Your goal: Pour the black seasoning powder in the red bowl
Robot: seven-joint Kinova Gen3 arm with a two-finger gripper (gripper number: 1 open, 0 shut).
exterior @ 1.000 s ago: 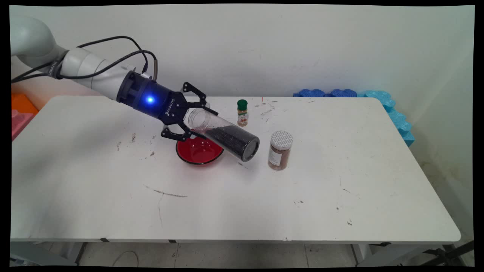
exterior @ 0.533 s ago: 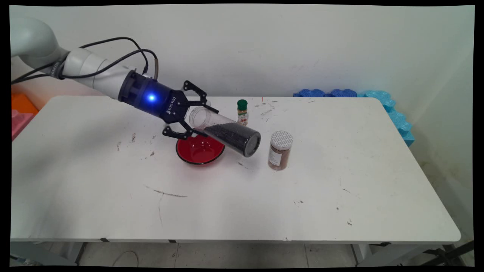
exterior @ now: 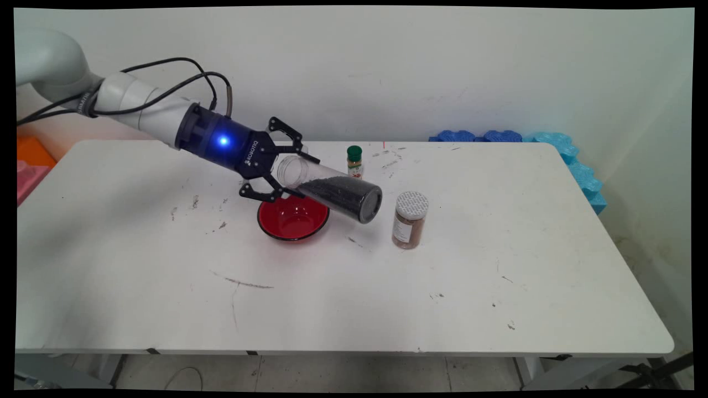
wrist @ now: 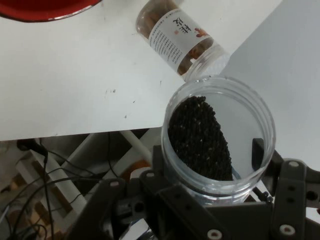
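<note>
Since the earlier frames the gripper (exterior: 283, 166) and the clear plastic jar (exterior: 332, 189) it holds have tilted slightly closer to level, the jar's lower end now a little higher above the table (exterior: 498, 309). Its black fingers are clamped on the jar's open mouth end; the jar lies tilted, sloping down to the right, its closed base (exterior: 369, 207) lowest. Black granular contents (wrist: 200, 140) have settled toward that base, leaving the mouth end see-through. In the hand view the smooth round rim (wrist: 172, 105) shows, with the grains heaped along one side.

Just below the jar's mouth end sits a glossy red bowl (exterior: 292, 218) with a dark rim, round and shallow. Right of the jar's base, near but apart, stands a brown-filled spice jar (exterior: 409, 220) with a white perforated cap; its white label carries printed characters too small to read. Behind, a small bottle with a green cap (exterior: 354, 162) is partly hidden by the clear jar.

Wide bare tabletop lies in the lower and right parts of the frame. "ROBOTIQ" is lettered on the gripper's body. Blue foam blocks (exterior: 558, 145) line the upper-right table edge.
</note>
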